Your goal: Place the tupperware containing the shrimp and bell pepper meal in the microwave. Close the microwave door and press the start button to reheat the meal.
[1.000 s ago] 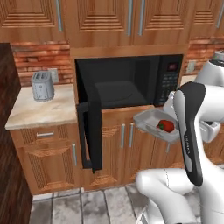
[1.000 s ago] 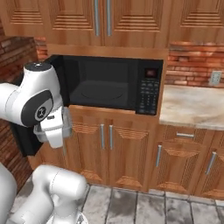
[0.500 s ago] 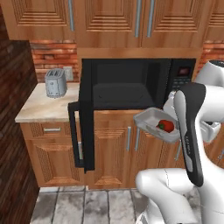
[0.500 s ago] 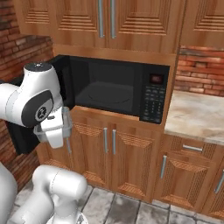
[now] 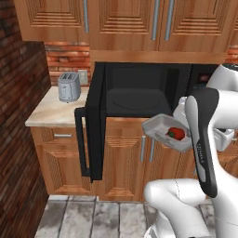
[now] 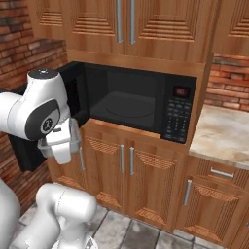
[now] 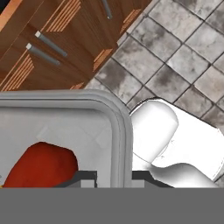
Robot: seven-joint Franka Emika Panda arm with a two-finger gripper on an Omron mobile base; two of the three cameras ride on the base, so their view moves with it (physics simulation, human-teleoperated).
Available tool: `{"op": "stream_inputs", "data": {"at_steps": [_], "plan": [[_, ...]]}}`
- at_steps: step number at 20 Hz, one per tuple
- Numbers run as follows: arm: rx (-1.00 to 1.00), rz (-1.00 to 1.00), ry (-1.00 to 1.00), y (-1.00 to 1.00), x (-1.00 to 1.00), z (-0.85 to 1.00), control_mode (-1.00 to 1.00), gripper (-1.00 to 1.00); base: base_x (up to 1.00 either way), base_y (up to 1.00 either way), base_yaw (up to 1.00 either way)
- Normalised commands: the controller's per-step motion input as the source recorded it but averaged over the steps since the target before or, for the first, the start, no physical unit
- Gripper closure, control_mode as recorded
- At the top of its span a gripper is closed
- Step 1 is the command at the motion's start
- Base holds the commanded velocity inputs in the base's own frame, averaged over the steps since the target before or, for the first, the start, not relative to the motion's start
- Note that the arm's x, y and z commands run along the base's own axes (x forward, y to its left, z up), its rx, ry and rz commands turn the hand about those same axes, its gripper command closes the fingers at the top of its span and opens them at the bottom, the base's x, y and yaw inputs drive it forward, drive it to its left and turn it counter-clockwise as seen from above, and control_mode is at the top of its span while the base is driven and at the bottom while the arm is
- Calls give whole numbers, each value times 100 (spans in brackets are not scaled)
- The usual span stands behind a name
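Below the open cavity of the large black boxy microwave (image 5: 139,93), at about four o'clock from its floor in the left base view, hangs the shallow translucent grey-white plastic tupperware (image 5: 160,128), tilted and clear of the cabinet fronts. Inside it lies the small red bell pepper (image 5: 175,133) of the meal; the shrimp pieces are too small to make out. The glossy black microwave door (image 5: 95,125) stands swung wide at nine o'clock from the cavity, its long vertical bar handle (image 5: 80,139) facing outward. Farther toward nine o'clock, a small silver toaster (image 5: 69,86) sits on the pale stone counter (image 5: 51,111).

From the hand view, the gripper (image 7: 113,177) is narrowed onto the tupperware's raised rim (image 7: 120,131), one dark fingertip on each side of the wall, with the red pepper (image 7: 43,164) at nine o'clock from the grip. Grey stone floor tiles (image 7: 175,57) and wooden cabinet doors (image 7: 52,43) lie beyond.

Seen from the right base view, the dark keypad strip (image 6: 176,116) with its red display sits at three o'clock of the cavity.
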Motion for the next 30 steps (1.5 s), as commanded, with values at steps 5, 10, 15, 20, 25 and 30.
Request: {"op": "stream_inputs", "data": {"at_steps": [5,10,15,20,25,30], "plan": [[0,0,-2,-13,0,-2,-100,100,0,-4,0],[1,0,-7,-23,23,-23,-100,100,0,0,0],[3,0,-4,-20,57,-26,-100,100,0,0,0],[4,0,-1,-18,76,-25,-100,100,0,0,0],[2,0,0,-9,72,-14,-100,100,0,0,0],[3,0,0,-12,61,-11,-100,100,0,0,0]]}}
